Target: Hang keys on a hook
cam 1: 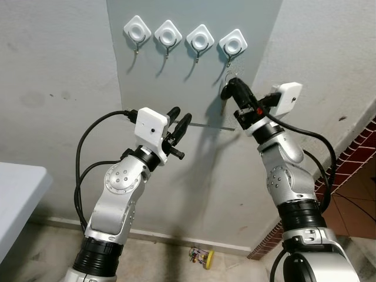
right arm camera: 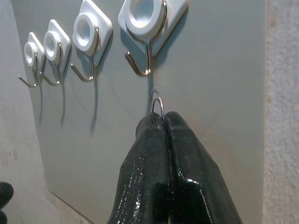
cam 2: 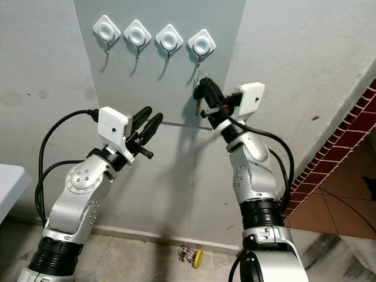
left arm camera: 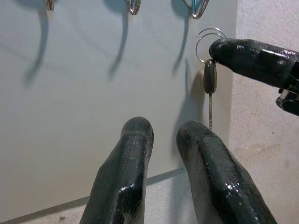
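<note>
Grey panel [cam 1: 176, 88] on a pale wall, carrying a row of four hooks, each a white square mount with a metal hook below.

Rightmost hook [cam 1: 232, 43]: bare, metal hook hanging free, nothing on it.

Keys [left arm camera: 210, 79]: a silver ring with a dark-headed key hanging straight down from it. Held just below the rightmost hook, close against the panel, ring uppermost and near the hook's tip but apart from it.

Right gripper [right arm camera: 162, 119]: raised to the panel beneath the rightmost hook; jaws pressed together, pinching the key ring, whose top loop stands up out of the fingertips.

Left gripper [cam 1: 179, 121]: raised in front of the panel, lower than and to the left of the keys, well apart from them; jaws slightly spread, holding nothing.

Bench [cam 1: 17, 194]: white corner at the left edge of the head views.

Floor: a small yellow and multicoloured object [cam 1: 201, 257] lies by the base of the wall; what it is cannot be told. Red brick edging [cam 1: 346, 164] runs along the wall to the right.
</note>
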Tool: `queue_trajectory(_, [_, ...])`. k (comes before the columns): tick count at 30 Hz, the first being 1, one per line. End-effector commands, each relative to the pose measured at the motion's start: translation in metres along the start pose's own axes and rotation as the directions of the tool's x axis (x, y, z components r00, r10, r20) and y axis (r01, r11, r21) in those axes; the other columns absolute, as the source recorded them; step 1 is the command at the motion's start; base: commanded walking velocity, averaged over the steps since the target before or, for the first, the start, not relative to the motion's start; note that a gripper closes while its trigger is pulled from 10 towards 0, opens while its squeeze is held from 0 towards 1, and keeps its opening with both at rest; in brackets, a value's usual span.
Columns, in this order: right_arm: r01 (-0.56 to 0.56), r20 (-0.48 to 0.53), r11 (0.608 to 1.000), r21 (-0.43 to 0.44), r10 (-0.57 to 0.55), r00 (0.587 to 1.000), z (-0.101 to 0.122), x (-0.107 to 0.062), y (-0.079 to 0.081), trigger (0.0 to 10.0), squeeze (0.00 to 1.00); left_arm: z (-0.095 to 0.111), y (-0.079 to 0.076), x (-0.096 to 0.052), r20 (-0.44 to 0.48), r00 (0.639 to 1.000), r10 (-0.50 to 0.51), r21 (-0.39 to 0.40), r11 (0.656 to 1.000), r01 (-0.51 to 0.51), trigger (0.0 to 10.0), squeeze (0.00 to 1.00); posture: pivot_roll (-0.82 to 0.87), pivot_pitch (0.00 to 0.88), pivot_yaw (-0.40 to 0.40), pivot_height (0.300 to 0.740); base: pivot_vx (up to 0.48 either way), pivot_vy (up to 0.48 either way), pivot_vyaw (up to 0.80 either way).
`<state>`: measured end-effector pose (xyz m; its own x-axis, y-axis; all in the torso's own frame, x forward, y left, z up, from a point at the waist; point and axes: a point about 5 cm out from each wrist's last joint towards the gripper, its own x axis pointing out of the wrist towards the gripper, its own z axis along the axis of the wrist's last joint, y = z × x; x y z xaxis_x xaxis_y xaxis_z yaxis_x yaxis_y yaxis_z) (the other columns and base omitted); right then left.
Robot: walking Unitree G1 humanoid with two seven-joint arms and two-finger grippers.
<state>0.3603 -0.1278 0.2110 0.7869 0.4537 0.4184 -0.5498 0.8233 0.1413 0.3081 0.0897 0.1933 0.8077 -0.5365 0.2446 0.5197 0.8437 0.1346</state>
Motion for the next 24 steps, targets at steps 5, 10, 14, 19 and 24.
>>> queue_trajectory(5, [-0.085,0.003,0.996,0.007,0.085,0.996,0.002,-0.001,0.008,10.0,0.00,0.004,-0.003,0.000,0.013,1.000,-0.006,0.016,1.000,0.006,10.0,0.00,-0.01,0.000,-0.063,0.740,0.000,0.000,0.00])
queue_trajectory(10, [-0.120,0.042,0.993,0.013,0.119,0.992,0.010,0.003,0.013,10.0,0.00,0.003,-0.002,0.000,0.012,1.000,-0.005,0.019,1.000,0.005,10.0,0.00,-0.01,0.000,-0.063,0.740,0.000,0.000,0.00])
queue_trajectory(14, [-0.127,0.069,0.992,0.014,0.125,0.990,0.015,0.005,0.014,10.0,0.00,0.003,-0.003,0.000,0.011,1.000,-0.006,0.019,1.000,0.006,10.0,0.00,-0.01,0.003,-0.065,0.740,0.000,0.000,0.00])
queue_trajectory(19, [-0.123,0.098,0.992,0.017,0.121,0.988,0.023,0.008,0.013,10.0,0.00,0.003,-0.004,0.000,0.010,1.000,-0.009,0.024,1.000,0.009,10.0,0.00,-0.01,0.006,-0.065,0.740,0.000,0.000,0.00])
queue_trajectory(24, [-0.122,0.109,0.992,0.015,0.120,0.987,0.027,0.011,0.011,10.0,0.00,0.003,-0.004,0.000,0.009,1.000,-0.012,0.029,0.999,0.012,10.0,0.00,-0.01,0.007,-0.065,0.740,0.000,0.000,0.00])
